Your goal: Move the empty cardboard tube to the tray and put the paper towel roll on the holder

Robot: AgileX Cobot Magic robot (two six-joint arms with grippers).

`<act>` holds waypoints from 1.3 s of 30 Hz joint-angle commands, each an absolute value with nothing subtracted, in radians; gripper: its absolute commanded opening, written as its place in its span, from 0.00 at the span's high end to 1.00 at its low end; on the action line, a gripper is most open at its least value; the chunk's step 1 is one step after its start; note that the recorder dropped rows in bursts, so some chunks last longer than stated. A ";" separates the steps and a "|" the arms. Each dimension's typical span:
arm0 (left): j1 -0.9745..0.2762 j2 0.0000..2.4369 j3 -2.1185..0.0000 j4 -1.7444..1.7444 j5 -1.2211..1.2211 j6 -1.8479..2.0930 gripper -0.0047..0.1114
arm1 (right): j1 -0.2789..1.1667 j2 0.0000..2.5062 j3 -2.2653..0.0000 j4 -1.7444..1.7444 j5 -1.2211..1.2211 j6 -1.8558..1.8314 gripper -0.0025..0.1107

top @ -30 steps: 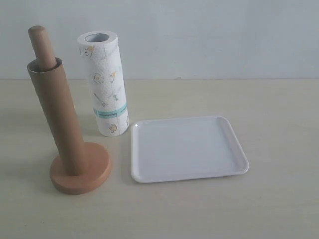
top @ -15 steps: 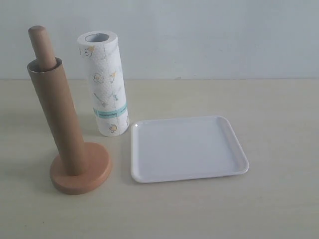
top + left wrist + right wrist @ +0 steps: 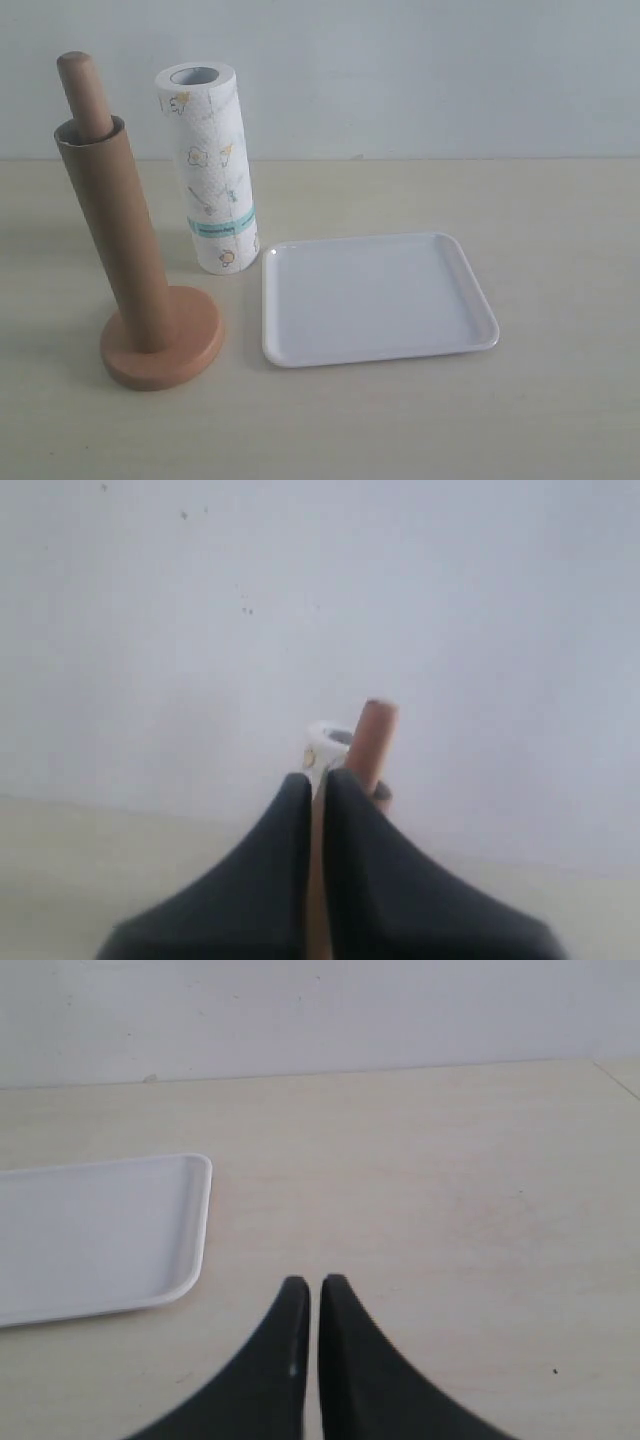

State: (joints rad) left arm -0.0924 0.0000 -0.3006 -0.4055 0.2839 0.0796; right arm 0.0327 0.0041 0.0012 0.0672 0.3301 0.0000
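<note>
The brown cardboard tube (image 3: 112, 235) stands slipped over the pole of the wooden holder (image 3: 162, 350), whose rounded top (image 3: 82, 90) sticks out above it. Behind it the printed paper towel roll (image 3: 212, 170) stands upright. The white tray (image 3: 375, 298) lies to the right with nothing on it. No gripper shows in the exterior view. In the left wrist view my left gripper (image 3: 316, 778) is shut and holds nothing, far from the pole top (image 3: 373, 742) and the roll's rim (image 3: 322, 742) beyond it. My right gripper (image 3: 313, 1282) is shut over bare table, beside the tray's corner (image 3: 185, 1222).
A pale wooden tabletop (image 3: 560, 400) carries everything, with a plain light wall (image 3: 450, 70) behind it. No other objects are in view.
</note>
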 commanded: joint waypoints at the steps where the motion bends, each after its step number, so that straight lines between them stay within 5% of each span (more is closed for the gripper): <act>1: -0.091 0.000 -0.342 -0.430 0.225 0.076 0.92 | 0.030 0.000 0.000 0.065 0.323 0.000 0.94; 20: -0.091 0.054 -0.411 -0.535 0.000 0.273 0.92 | 0.030 0.000 0.000 0.069 0.323 0.000 0.94; 29: -0.091 0.384 -0.669 -0.450 0.256 0.297 0.92 | 0.030 0.000 0.000 0.069 0.323 0.000 0.94; 39: -0.093 0.532 -0.448 -0.543 -0.015 0.273 0.92 | 0.030 0.000 0.000 0.069 0.323 0.000 0.94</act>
